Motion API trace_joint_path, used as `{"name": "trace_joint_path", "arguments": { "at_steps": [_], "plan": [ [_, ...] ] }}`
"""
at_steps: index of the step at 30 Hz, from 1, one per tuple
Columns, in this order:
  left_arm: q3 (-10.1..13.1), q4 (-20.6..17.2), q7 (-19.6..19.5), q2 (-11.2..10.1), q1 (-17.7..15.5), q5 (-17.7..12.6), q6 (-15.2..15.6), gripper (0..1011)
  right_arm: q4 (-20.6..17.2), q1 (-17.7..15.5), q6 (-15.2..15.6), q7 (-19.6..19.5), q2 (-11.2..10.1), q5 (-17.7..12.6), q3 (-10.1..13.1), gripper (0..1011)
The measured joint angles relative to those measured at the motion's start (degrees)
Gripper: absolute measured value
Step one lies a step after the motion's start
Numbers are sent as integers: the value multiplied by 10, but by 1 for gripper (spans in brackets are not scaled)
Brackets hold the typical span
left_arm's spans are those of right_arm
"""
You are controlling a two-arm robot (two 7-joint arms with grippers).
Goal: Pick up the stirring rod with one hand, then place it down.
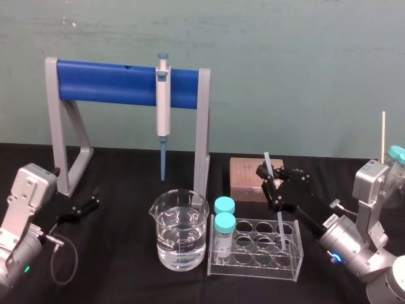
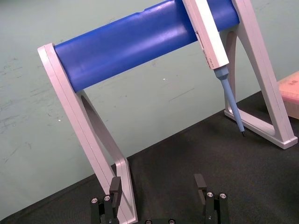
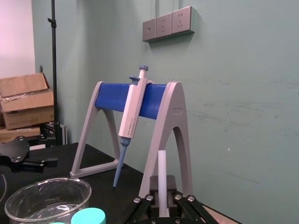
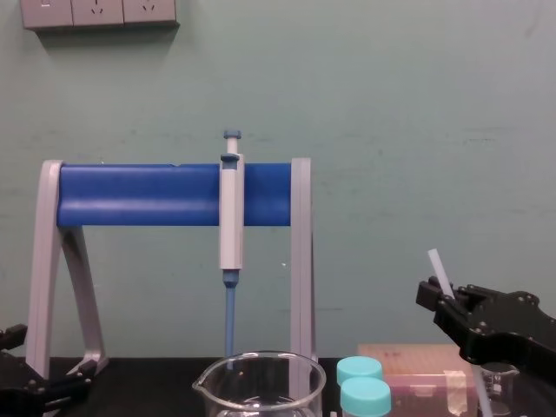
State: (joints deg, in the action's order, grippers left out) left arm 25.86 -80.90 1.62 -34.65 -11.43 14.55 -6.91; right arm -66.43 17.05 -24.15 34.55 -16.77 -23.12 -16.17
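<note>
The stirring rod (image 1: 268, 163) is a thin translucent whitish stick, tilted slightly, with my right gripper (image 1: 277, 188) shut on its upper part. Its lower part (image 1: 281, 229) runs down over the clear tube rack (image 1: 254, 268); I cannot tell if its tip touches anything. In the right wrist view the rod (image 3: 162, 179) stands upright between the black fingers (image 3: 140, 201). The chest view shows the rod's top end (image 4: 440, 268) sticking out above the right gripper (image 4: 459, 318). My left gripper (image 1: 87, 206) rests low at the table's left, open and holding nothing (image 2: 158, 186).
A blue-barred grey stand (image 1: 114, 82) holds a grey pipette (image 1: 163, 101) at the back. A glass beaker (image 1: 180, 237) of water sits centre front, beside the rack with two teal-capped vials (image 1: 224, 223). A pinkish tip box (image 1: 248, 178) lies behind the rack.
</note>
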Motion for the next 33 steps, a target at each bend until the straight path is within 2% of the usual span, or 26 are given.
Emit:
{"name": "trace_joint_path", "arguments": {
  "at_steps": [5, 8, 10, 11, 16, 18, 20, 21, 24, 25, 27, 31, 33],
  "plan": [
    [0, 0, 0, 0, 0, 0, 0, 1000, 0, 0, 0, 0, 0, 0, 0, 226],
    [0, 0, 0, 0, 0, 0, 0, 1000, 0, 0, 0, 0, 0, 0, 0, 354],
    [0, 0, 0, 0, 0, 0, 0, 1001, 0, 0, 0, 0, 0, 0, 0, 393],
    [0, 0, 0, 0, 0, 0, 0, 1000, 0, 0, -1, 1, 0, 0, 0, 451],
    [0, 0, 0, 0, 0, 0, 0, 1000, 0, 0, -1, 1, 0, 0, 0, 568],
    [0, 0, 0, 0, 0, 0, 0, 1001, 0, 0, -1, 1, 0, 0, 0, 676],
    [0, 0, 0, 0, 0, 0, 0, 1000, 0, 0, -1, 1, 0, 0, 0, 713],
    [0, 0, 0, 0, 0, 0, 0, 1000, 0, 0, -1, 1, 0, 0, 0, 768],
    [0, 0, 0, 0, 0, 0, 0, 1001, 0, 0, -1, 1, 0, 0, 0, 818],
    [0, 0, 0, 0, 0, 0, 0, 1001, 0, 0, -1, 1, 0, 0, 0, 882],
    [0, 0, 0, 0, 0, 0, 0, 1000, 0, 0, -1, 1, 0, 0, 0, 942],
    [0, 0, 0, 0, 0, 0, 0, 1000, 0, 0, -1, 1, 0, 0, 0, 1003],
    [0, 0, 0, 0, 0, 0, 0, 1000, 0, 0, -1, 1, 0, 0, 0, 1002]
  ]
}}
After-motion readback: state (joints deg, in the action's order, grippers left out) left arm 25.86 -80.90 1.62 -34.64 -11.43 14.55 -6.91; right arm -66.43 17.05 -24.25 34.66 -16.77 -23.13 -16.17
